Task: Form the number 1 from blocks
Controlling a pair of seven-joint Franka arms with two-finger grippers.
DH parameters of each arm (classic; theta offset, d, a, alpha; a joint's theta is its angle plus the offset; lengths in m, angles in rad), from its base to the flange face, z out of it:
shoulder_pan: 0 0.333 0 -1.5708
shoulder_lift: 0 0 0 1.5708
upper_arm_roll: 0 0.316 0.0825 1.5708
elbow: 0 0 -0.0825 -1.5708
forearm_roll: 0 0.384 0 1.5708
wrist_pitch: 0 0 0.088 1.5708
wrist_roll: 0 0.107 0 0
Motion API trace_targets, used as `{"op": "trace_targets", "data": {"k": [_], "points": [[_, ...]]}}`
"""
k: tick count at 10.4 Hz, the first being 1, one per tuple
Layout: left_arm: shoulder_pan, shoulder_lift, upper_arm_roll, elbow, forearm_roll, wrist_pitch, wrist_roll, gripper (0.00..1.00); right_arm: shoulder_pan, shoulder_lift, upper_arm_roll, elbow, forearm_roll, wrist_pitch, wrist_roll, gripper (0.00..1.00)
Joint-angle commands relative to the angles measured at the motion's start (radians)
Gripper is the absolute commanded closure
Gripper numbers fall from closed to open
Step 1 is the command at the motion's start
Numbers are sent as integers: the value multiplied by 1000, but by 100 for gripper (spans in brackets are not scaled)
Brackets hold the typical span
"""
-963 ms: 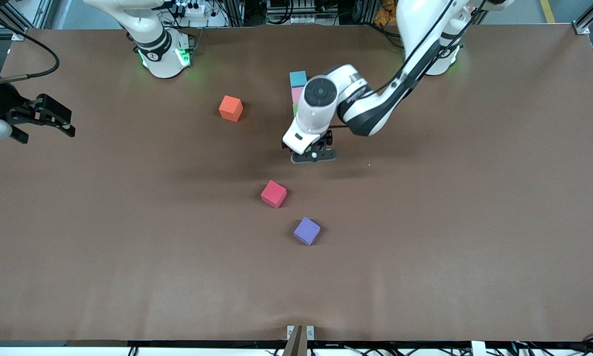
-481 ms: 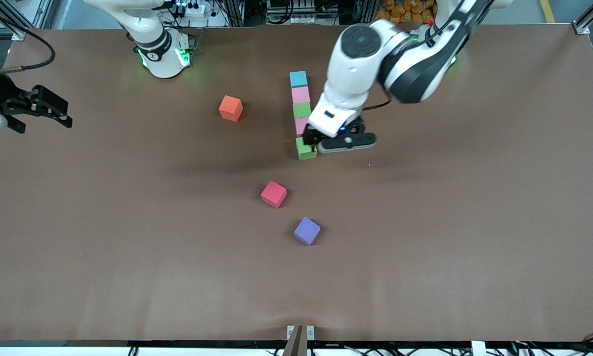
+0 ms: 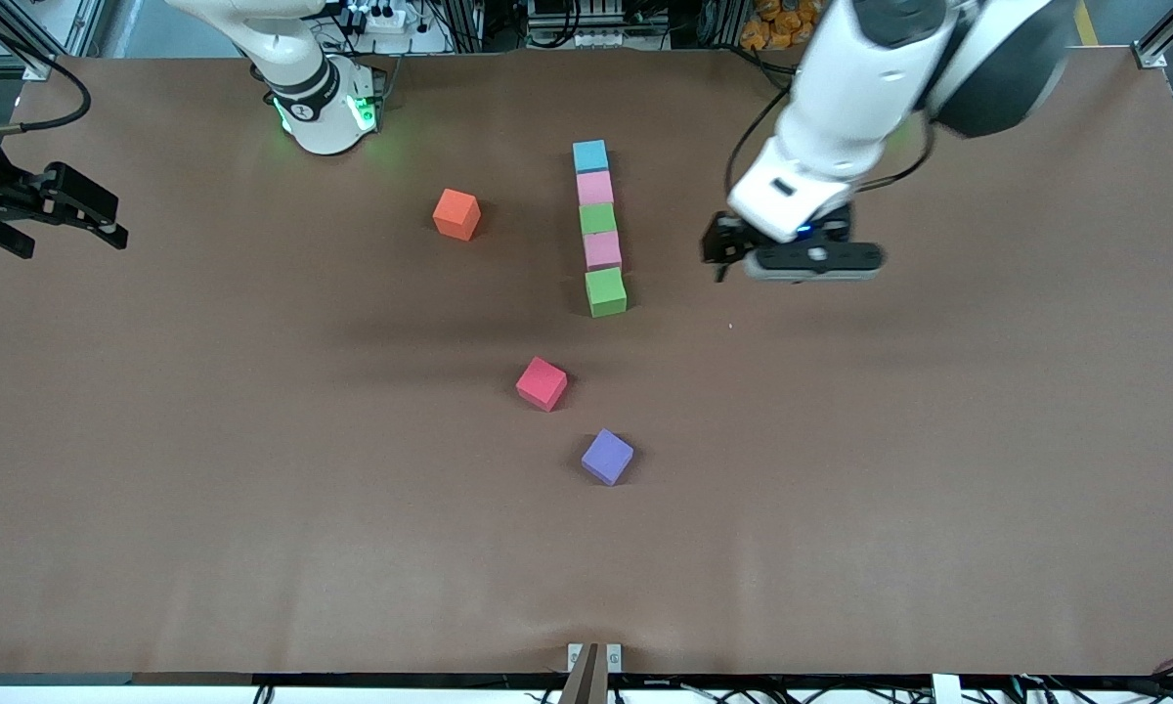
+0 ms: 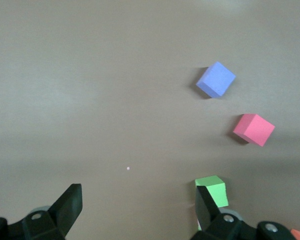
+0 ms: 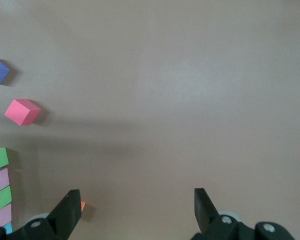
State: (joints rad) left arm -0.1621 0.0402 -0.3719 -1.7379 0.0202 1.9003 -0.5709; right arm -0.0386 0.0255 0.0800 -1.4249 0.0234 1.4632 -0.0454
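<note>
Five blocks lie in one straight touching line running toward the front camera: light blue block (image 3: 590, 155), pink block (image 3: 594, 188), green block (image 3: 597, 218), second pink block (image 3: 602, 250), and second green block (image 3: 605, 291) nearest the camera. My left gripper (image 3: 725, 256) hangs open and empty over bare table beside the line's near end, toward the left arm's end. In the left wrist view the left gripper (image 4: 137, 207) has the end green block (image 4: 212, 190) beside one finger. My right gripper (image 3: 117, 223) waits open and empty at the right arm's end; the right wrist view shows the right gripper (image 5: 137, 207) over bare table.
An orange cube (image 3: 456, 214) sits beside the line, toward the right arm's end. A red cube (image 3: 542, 382) and a purple cube (image 3: 607, 456) lie nearer the camera than the line. The brown table (image 3: 938, 440) stretches wide at both ends.
My left gripper has lifted off the nearest green block, left it at the line's end, and swung up toward the left arm's end. The right gripper drifted slightly outward.
</note>
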Motion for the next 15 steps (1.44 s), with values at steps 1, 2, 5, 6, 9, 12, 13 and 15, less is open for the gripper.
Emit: {"op": "trace_targets", "data": {"k": [1,2,5,6,9,12,13,15], "points": [[-1,-66,68,15,-28,-88,38,0,-18,-4,17,6,18,-6,13,0],[-13,-74,120,50,-22,-154,57,0,-21,-2,14,1,16,-6,7,0],[-63,-91,317,69,-14,-251,236,0,-30,-6,14,1,18,-12,4,0],[-86,-91,380,89,-14,-271,287,0,-30,-4,14,1,18,-14,4,0],[-93,-89,445,176,-14,-377,359,0,-29,-10,17,1,16,-14,4,0],[-94,-88,467,184,-13,-389,378,0,-29,-10,17,1,16,-11,2,0],[-94,-88,472,184,-13,-391,378,0,-29,-10,17,1,15,-8,1,0],[-99,-85,482,182,-13,-391,378,0,-29,-10,15,0,9,-7,-1,0]]}}
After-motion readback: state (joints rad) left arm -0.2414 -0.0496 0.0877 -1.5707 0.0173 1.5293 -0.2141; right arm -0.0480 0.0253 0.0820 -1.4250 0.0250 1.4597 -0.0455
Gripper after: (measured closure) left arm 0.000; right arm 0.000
